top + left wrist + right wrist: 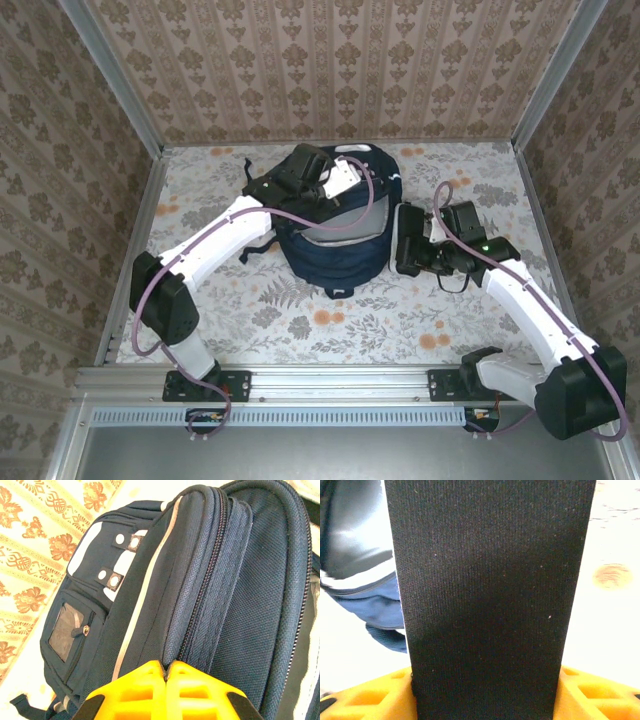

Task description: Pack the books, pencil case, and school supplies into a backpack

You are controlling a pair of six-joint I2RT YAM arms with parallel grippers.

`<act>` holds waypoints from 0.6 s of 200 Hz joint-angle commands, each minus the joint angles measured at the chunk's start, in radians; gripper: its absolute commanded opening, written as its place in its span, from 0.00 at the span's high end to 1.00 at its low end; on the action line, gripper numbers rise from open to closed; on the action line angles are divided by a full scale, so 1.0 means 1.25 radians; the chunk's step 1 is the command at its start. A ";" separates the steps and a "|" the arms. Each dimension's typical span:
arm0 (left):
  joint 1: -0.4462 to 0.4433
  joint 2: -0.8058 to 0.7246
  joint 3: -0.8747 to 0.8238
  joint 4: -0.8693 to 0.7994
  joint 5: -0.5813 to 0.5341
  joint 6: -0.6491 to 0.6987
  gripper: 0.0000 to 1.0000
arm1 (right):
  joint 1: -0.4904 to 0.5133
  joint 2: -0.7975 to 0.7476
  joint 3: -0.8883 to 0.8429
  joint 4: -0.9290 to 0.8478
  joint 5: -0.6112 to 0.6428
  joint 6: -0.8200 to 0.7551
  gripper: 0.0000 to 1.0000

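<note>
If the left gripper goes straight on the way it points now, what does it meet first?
The backpack. The left gripper, shut, has its tips at a zipper seam, so it would likely press into the fabric at once.

The top view is bright and even, lit softly from overhead; the arms (215, 245) throw only faint, blurred shadows on the surface (300, 320), and the backpack (340, 262) reads as a dark mass with little detail. In the left wrist view the navy weave is crisp through the centre, while the surface at upper left is washed pale and glare whitens the right edge. In the right wrist view the black book (490, 590) is sharp enough to show its grain, darkening toward lower centre; everything behind it is out of focus, and the surface at right is blown nearly white
</note>
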 commanded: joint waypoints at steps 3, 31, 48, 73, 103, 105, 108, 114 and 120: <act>-0.012 -0.053 -0.005 0.139 0.015 -0.069 1.00 | 0.014 0.013 0.039 0.100 -0.149 0.044 0.40; -0.020 -0.064 -0.013 0.171 0.011 -0.096 1.00 | 0.035 0.067 0.073 0.165 -0.190 0.113 0.40; -0.024 -0.069 -0.014 0.192 0.005 -0.108 1.00 | 0.061 0.129 0.117 0.157 -0.173 0.148 0.40; -0.027 -0.074 -0.018 0.214 0.002 -0.132 1.00 | 0.072 0.201 0.138 0.194 -0.143 0.243 0.40; -0.030 -0.071 -0.017 0.227 0.007 -0.159 1.00 | 0.076 0.274 0.155 0.312 -0.148 0.345 0.40; -0.030 -0.070 -0.017 0.229 0.007 -0.161 1.00 | 0.076 0.278 0.159 0.319 -0.151 0.350 0.40; -0.031 -0.068 -0.016 0.229 0.009 -0.164 1.00 | 0.076 0.284 0.165 0.327 -0.156 0.356 0.40; -0.031 -0.067 -0.013 0.228 0.010 -0.167 1.00 | 0.078 0.297 0.175 0.349 -0.163 0.371 0.39; -0.032 -0.064 -0.008 0.228 0.011 -0.172 1.00 | 0.079 0.310 0.188 0.363 -0.164 0.381 0.37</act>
